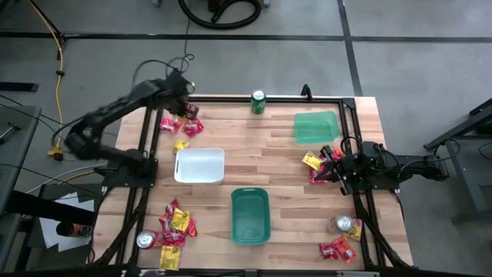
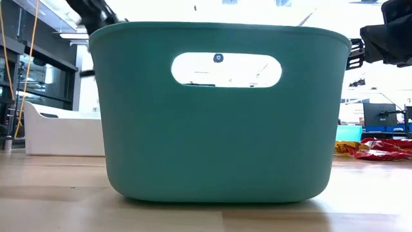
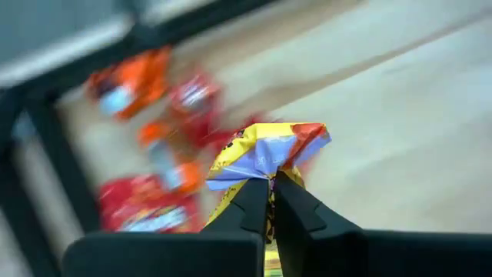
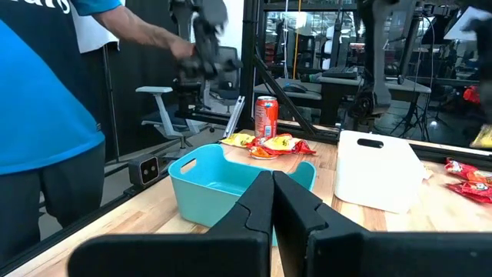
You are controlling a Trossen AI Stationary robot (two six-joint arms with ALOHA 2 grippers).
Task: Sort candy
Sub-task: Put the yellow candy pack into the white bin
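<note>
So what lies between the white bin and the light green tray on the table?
Bare wood: in the high view, nothing sits on the table between the white bin and the light green tray.

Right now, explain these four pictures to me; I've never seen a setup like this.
Two dark robot arms work at a wooden table, sorting candy packets. One picture looks straight down from above; one sits at tabletop height, almost filled by the green bin; the other two come from cameras on each arm's wrist. On the table lie a white bin, two more green ones, drink cans and heaps of red, yellow and orange candy. The left gripper, at the far left corner, is shut on a yellow candy packet. The right gripper is shut and empty, at the right edge. A person stands at the near side of the table.
</note>
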